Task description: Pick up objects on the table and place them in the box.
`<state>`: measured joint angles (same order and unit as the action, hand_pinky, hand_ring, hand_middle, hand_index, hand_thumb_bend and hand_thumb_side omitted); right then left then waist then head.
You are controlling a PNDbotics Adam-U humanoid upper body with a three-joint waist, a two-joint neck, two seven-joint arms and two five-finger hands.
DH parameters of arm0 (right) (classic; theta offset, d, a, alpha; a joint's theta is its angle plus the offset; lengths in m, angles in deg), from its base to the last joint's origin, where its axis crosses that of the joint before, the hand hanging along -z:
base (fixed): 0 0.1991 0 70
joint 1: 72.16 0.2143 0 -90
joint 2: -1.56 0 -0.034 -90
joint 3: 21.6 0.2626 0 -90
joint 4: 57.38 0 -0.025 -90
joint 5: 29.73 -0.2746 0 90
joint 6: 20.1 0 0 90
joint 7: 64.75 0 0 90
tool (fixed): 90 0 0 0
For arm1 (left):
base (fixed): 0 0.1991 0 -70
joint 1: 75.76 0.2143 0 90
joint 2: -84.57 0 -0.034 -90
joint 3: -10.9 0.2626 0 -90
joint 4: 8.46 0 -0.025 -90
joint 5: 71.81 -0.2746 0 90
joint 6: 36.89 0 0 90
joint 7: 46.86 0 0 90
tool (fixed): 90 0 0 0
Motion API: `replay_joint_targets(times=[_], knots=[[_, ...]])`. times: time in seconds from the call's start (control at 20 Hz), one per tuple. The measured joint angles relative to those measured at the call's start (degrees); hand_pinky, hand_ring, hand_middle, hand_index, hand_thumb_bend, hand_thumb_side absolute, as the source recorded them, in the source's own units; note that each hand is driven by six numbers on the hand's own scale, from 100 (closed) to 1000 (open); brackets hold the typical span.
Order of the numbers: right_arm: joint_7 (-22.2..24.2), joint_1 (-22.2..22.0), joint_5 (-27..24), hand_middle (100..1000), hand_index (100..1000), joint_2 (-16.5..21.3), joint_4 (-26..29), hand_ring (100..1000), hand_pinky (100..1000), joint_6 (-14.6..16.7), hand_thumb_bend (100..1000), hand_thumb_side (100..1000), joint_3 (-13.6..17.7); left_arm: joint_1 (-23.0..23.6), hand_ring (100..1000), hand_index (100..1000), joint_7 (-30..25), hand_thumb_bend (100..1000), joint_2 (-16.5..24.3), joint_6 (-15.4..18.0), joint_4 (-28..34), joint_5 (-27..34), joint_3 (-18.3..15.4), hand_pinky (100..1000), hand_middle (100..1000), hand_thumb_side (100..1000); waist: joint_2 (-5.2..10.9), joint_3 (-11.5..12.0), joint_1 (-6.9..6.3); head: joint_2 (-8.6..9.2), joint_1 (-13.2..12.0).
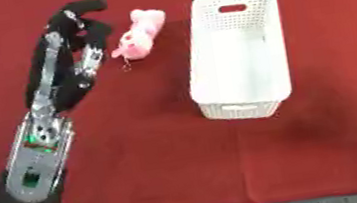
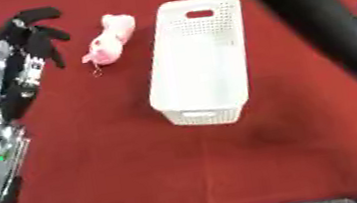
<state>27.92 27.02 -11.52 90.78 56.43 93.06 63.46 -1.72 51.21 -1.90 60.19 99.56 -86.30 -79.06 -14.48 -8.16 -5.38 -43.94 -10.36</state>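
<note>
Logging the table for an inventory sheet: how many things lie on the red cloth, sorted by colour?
Pink: 1, the plush toy
White: 1, the perforated basket
Total: 2

We've got a left arm that's mostly black at the base, then a silver-grey forearm housing (image 1: 36,162) with a small green light and a dark green square patch on top. Further up, our left hand (image 1: 67,44) is black with silvery metal linkages running along the fingers, which end in black tips. On the other side our right hand shows partly behind a thick black blur, with silver bits near the hand's lower edge.
</note>
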Motion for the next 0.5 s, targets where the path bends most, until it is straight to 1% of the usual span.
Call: replay_joint_targets(times=[0.05, 0.1, 0.3, 0.35, 0.4, 0.45, 0.5], knots=[[0.12, -0.05, -0.02, 850, 808, 0.0, 0.0, 797, 659, -0.06, 171, 731, -0.06, -2.24, 613, 805, -0.1, 287, 0.97, -1.28, -1.55, -1.43, 0.6, 296, 723, 782, 0.14, -0.11, -0.01, 0.05, 0.0], [0.22, -0.06, -0.05, 850, 807, 0.0, 0.0, 797, 659, -0.13, 170, 731, -0.16, -4.5, 610, 810, -0.45, 365, 1.76, -2.52, -3.19, -2.86, 1.19, 293, 729, 746, 0.34, -0.25, -0.01, 0.2, 0.0], [0.75, -0.11, -0.39, 850, 805, 0.0, 0.0, 797, 659, -0.2, 169, 730, -0.38, -15.13, 614, 820, -4.2, 451, 2.89, -7.76, -12.7, -9.15, 3.56, 304, 742, 714, 0.82, -0.61, -0.11, 0.26, -0.3], [0.83, -0.11, -0.56, 850, 806, 0.0, 0.0, 797, 659, -0.24, 169, 730, -0.43, -17.6, 614, 820, -5.26, 449, 2.89, -8.62, -15.39, -10.86, 3.97, 303, 742, 715, 0.95, -0.63, -0.11, 0.26, -0.36], [0.97, -0.12, -0.62, 850, 805, 0.0, 0.0, 797, 660, -0.28, 169, 730, -0.5, -19.71, 624, 820, -6.26, 453, 2.84, -9.16, -18.02, -12.65, 4.29, 320, 748, 687, 1.06, -0.73, -0.12, 0.26, -0.6], [1.1, -0.12, -0.65, 850, 805, 0.0, 0.0, 797, 660, -0.29, 169, 730, -0.54, -21.66, 624, 820, -7.26, 453, 2.69, -9.41, -20.6, -14.34, 4.61, 320, 748, 687, 1.14, -0.87, -0.13, 0.28, -0.76], [1.19, -0.12, -0.75, 849, 805, 0.0, 0.0, 797, 660, -0.24, 167, 731, -0.65, -23.51, 634, 822, -8.29, 465, 2.4, -9.37, -23.25, -16.18, 4.88, 338, 752, 647, 1.15, -0.95, -0.14, 0.37, -0.77]])
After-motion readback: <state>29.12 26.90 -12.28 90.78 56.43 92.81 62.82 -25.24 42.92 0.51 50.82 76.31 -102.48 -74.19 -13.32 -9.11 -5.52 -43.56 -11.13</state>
